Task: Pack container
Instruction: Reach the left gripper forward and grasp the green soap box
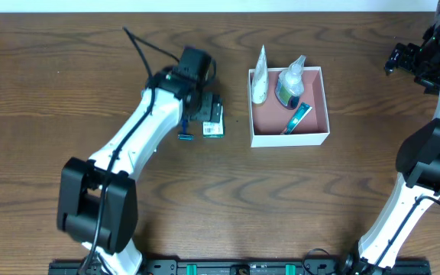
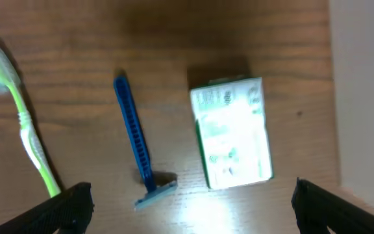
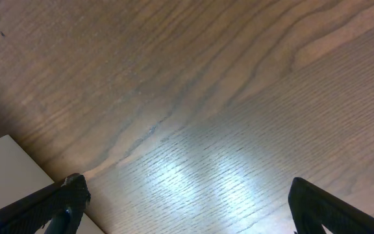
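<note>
The container (image 1: 290, 139), a square white-walled box with a pink inside, sits right of centre. It holds a white tube (image 1: 260, 76), a clear bottle (image 1: 289, 82) and a teal item (image 1: 298, 118). My left gripper (image 1: 207, 105) hovers open and empty left of it, above a green-and-white small box (image 1: 214, 122) and a blue razor (image 1: 185, 131). In the left wrist view, the jaws (image 2: 190, 208) are wide apart, with the razor (image 2: 135, 140) and the small box (image 2: 232, 133) lying between and beyond them. My right gripper (image 1: 402, 59) is open and empty at the far right.
A green toothbrush (image 2: 28, 130) lies on the wood left of the razor; the arm hides it from overhead. A pale surface (image 2: 365, 97) fills the left wrist view's right edge. The right wrist view shows bare wood (image 3: 193, 97) and a pale corner (image 3: 5, 175).
</note>
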{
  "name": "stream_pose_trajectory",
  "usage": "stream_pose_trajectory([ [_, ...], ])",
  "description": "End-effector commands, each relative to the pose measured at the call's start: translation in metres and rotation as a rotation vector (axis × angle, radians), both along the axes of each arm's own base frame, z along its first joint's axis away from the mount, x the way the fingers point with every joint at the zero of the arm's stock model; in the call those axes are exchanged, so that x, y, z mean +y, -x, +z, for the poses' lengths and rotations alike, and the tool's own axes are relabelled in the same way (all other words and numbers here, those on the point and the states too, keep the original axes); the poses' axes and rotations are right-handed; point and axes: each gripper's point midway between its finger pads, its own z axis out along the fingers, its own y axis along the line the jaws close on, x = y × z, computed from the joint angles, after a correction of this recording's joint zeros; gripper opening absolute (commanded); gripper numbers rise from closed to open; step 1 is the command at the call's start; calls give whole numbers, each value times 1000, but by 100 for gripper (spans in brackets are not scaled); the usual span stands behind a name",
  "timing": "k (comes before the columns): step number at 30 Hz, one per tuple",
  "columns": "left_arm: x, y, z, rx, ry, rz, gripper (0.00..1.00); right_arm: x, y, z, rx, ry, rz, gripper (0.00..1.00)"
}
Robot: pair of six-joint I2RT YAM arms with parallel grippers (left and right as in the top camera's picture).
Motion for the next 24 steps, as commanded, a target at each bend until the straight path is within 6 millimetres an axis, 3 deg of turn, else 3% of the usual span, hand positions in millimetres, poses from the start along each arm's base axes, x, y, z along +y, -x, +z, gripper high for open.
stream_pose_trajectory([
  [1, -6, -13, 6, 2, 9, 13, 98, 0, 0, -1, 3, 7, -14, 99],
  [7, -14, -11, -20, 73, 25, -3, 98, 0, 0, -1, 3, 7, -14, 99],
  [16, -40, -10, -34, 81, 57, -86, 98, 0, 0, -1, 3, 7, -14, 99],
  [24, -36, -6, -59, 135, 22, -24, 98, 0, 0, -1, 3, 7, -14, 99],
])
